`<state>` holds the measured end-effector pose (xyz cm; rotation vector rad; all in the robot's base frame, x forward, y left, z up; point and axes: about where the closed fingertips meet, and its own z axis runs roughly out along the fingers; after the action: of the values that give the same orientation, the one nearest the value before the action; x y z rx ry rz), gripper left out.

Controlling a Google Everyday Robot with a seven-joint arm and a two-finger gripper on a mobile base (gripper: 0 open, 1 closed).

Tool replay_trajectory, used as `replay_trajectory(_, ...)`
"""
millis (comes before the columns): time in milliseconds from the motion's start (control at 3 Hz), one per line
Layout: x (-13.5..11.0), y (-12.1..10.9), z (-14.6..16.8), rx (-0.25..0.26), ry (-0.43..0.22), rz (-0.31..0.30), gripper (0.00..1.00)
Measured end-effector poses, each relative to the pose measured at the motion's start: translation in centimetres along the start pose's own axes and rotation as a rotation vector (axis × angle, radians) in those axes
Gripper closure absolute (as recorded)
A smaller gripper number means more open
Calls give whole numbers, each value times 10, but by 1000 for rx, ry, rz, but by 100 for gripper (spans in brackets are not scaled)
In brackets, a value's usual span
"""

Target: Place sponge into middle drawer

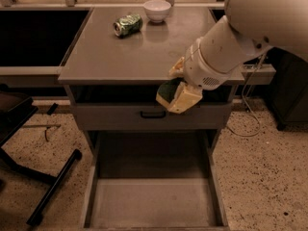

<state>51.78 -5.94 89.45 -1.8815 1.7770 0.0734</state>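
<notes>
My gripper (177, 96) is shut on the sponge (168, 92), a small yellow block with a dark green layer. It hangs just past the front edge of the grey cabinet top (139, 52), in front of the closed drawer front with the black handle (153, 114). The middle drawer (152, 201) is pulled out wide below, a deep grey tray with a bare floor. The sponge is well above it, over its back part.
A crushed green can (127, 25) and a white bowl (157, 10) stand at the back of the cabinet top. A black chair base (43, 177) lies on the speckled floor at left. A cable (248, 114) hangs at right.
</notes>
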Motion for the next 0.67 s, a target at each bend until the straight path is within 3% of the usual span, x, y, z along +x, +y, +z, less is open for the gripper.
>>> replay_trajectory(333, 0, 0, 0, 0, 0, 0, 100)
replay_trajectory(667, 7, 7, 15, 8, -33, 52, 100)
